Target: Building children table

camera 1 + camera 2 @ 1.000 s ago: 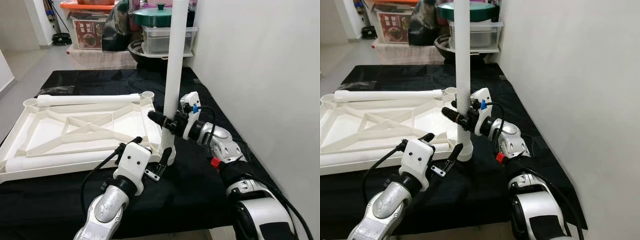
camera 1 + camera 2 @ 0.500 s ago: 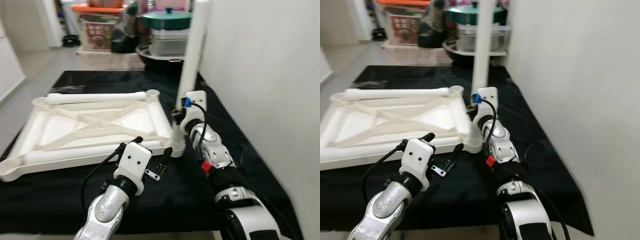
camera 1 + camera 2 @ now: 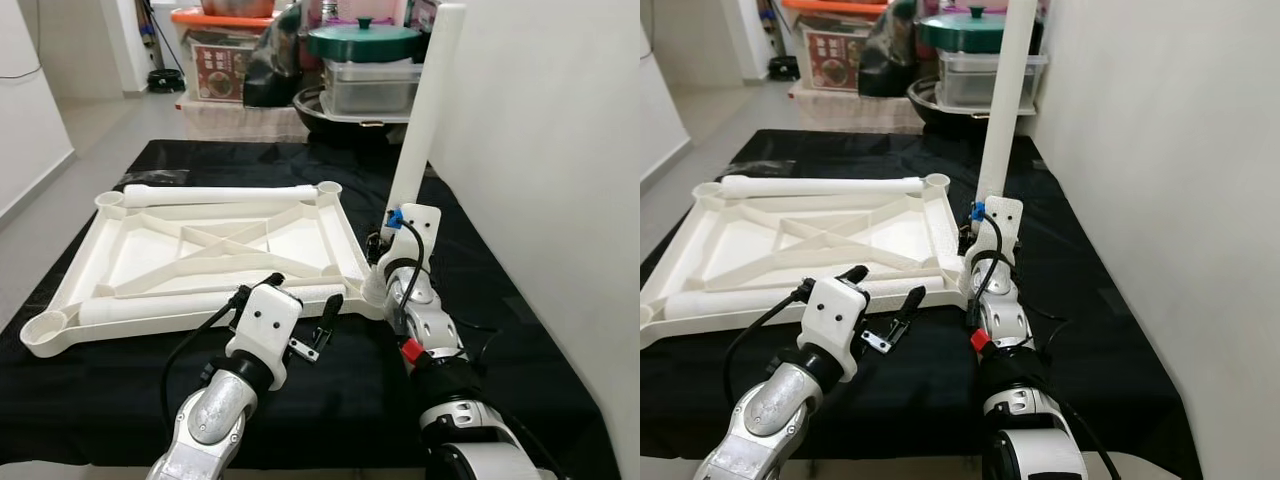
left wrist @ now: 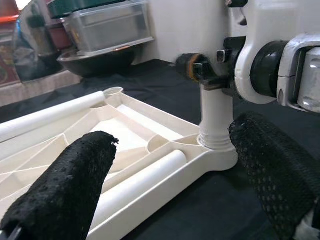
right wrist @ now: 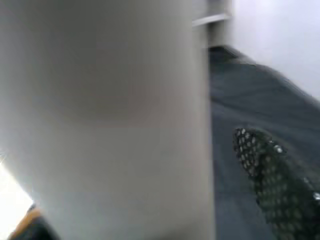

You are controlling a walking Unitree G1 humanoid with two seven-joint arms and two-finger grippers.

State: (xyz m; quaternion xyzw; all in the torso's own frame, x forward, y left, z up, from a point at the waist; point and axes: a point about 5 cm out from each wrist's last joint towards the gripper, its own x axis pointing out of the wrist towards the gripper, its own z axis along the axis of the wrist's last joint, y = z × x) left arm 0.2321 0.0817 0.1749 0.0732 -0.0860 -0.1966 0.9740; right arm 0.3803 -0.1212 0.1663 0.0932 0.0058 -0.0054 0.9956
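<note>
We've got the right claw open around the upright table leg seated in the tabletop corner socket. Left claw apart, idle. Risk: the leaning leg binds or levers the tabletop off the worktop.

Smooth, matt cream plastic on the frame and upright leg. Matt black cloth over the worktop. Rough, dimpled black padding on the left pincer's fingers. Glossy white and silver shells on both arms.
</note>
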